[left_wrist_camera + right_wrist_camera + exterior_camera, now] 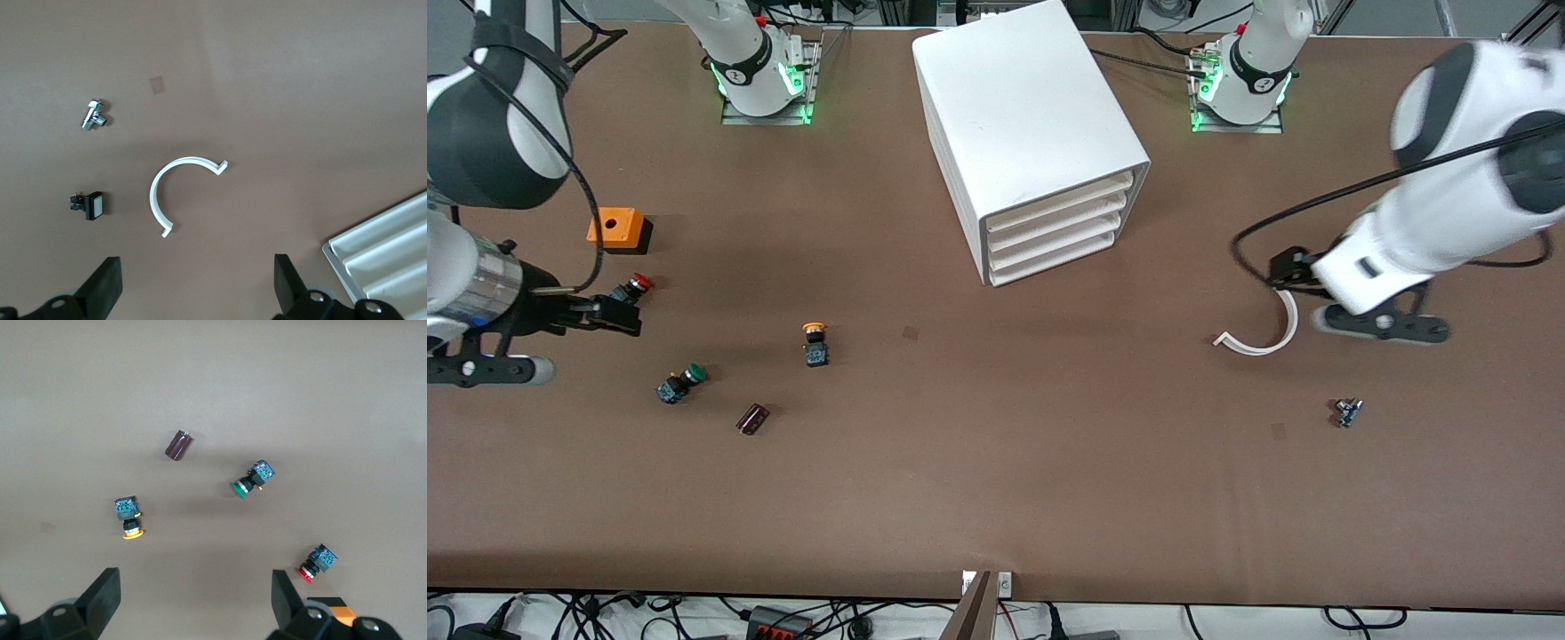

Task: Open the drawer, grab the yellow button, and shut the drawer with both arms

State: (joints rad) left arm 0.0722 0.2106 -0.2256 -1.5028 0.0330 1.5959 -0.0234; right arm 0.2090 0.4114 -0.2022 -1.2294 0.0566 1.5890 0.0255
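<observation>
Drawer is shut in the white cabinet mid-table by the robots' edge. Orange-capped button sits out on the table. Left gripper hangs over the white clip, right gripper near the red button, both with jaws released and holding nothing.

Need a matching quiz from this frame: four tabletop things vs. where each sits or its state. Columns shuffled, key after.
Things:
1. orange-capped button
2. white curved clip
3. orange box
4. cabinet

Places or states:
A. under the left gripper, toward the left arm's end
B. all four drawers shut
C. on the table between the cabinet and the green-capped button
D. beside the red-capped button, farther from the front camera

Pairs: 1-C, 2-A, 3-D, 4-B
</observation>
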